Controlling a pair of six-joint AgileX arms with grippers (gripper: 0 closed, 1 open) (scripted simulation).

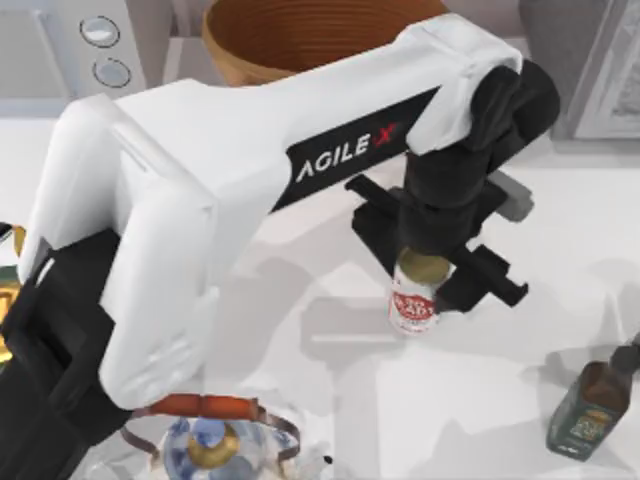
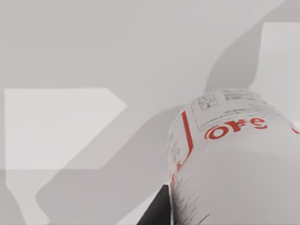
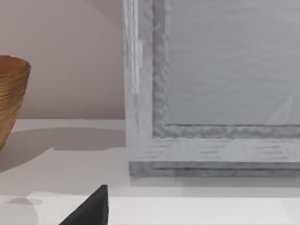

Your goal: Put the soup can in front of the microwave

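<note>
Left gripper (image 1: pixel 432 268) around soup can (image 1: pixel 415 305), mid-table.

A wooden bowl (image 1: pixel 300 35) stands at the far edge of the table (image 1: pixel 520 350), about midway along it, its ribbed inside open to me. Toward the far right corner sits a grey box (image 1: pixel 590 60); seen from my right wrist, its framed face (image 3: pixel 220 93) stands upright just beside the bowl (image 3: pixel 11 98). A dark bottle (image 1: pixel 590 410) stands upright near the right edge, toward the near corner. At the near edge, left of middle, is a blue-and-white pot (image 1: pixel 215 445) with an orange handle (image 1: pixel 205 405).
</note>
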